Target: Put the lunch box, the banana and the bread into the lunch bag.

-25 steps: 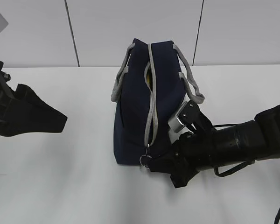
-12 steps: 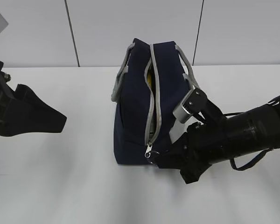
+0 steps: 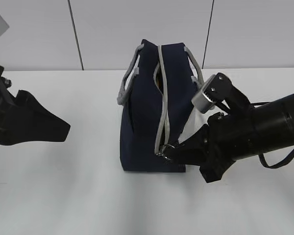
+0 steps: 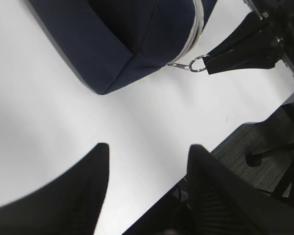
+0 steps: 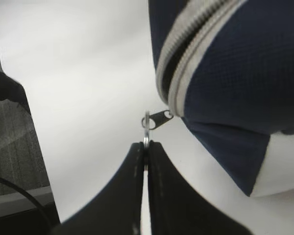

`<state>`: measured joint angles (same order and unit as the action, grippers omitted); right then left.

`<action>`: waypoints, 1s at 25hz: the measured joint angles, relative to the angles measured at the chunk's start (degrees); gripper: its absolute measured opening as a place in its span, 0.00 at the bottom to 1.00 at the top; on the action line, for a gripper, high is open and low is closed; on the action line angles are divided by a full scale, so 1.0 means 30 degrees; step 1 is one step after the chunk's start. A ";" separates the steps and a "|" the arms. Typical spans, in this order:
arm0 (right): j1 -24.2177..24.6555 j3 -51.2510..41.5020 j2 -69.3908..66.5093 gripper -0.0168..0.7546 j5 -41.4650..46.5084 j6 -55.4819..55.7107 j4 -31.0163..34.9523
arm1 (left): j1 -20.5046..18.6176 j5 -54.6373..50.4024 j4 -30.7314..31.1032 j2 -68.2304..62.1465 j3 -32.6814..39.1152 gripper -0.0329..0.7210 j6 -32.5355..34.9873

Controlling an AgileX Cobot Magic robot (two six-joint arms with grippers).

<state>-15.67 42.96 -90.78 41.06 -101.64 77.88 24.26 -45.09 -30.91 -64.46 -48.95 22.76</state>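
The navy lunch bag [image 3: 144, 112] stands upright mid-table, its grey zipper [image 3: 161, 98] running over the top and down the near end. My right gripper [image 3: 175, 151] is shut on the zipper's ring pull [image 3: 167, 149], low at that end; the wrist view shows the ring pull [image 5: 146, 128] pinched edge-on by the right gripper [image 5: 146, 145] beside the bag [image 5: 235, 73]. My left gripper [image 4: 149, 149] hovers open and empty over bare table, left of the bag [image 4: 122, 39]. Lunch box, banana and bread are out of view; the zipper gap shows only dark.
Grey strap handles [image 3: 128, 81] hang down both sides of the bag. The white table [image 3: 78, 196] ends near my left gripper, with its front edge [image 4: 235, 132] giving onto grey floor and a chair base [image 4: 272, 156]. A panelled wall stands behind.
My right gripper has moved up and to the right with the ring pull, and the slider is still at the low end of the zipper. The left arm has stayed put.
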 joint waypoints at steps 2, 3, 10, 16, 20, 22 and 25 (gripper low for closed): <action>0.0000 0.0000 0.0305 0.02 0.0000 0.0091 0.0000 | 0.0000 -0.0020 -0.0125 0.0000 0.0000 0.54 0.0000; 0.0000 0.0000 0.0441 0.02 0.0000 0.0125 0.0000 | 0.0000 -0.0039 -0.0213 0.0000 0.0000 0.54 0.0000; 0.0000 0.1012 0.0492 0.02 0.0206 0.0721 -0.0109 | 0.0000 -0.0057 -0.0360 0.0000 0.0000 0.54 0.0000; 0.0000 0.2588 0.0492 0.02 0.0804 0.1819 -0.0879 | 0.0000 -0.0057 -0.0360 0.0000 0.0000 0.54 0.0000; 0.0000 0.3291 0.0758 0.02 0.1061 0.2195 -0.1263 | 0.0000 -0.0057 -0.0360 0.0000 0.0000 0.54 0.0000; 0.0000 0.3703 0.1115 0.02 0.1061 0.2390 -0.1627 | 0.0000 -0.0057 -0.0360 0.0000 0.0000 0.54 0.0075; 0.0000 0.4107 0.1504 0.02 0.1061 0.2518 -0.1860 | 0.0000 -0.0015 -0.0360 0.0000 0.0000 0.54 0.0211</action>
<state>-15.67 55.29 -86.27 44.24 -94.08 72.30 24.26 -45.13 -31.99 -64.46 -48.95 23.40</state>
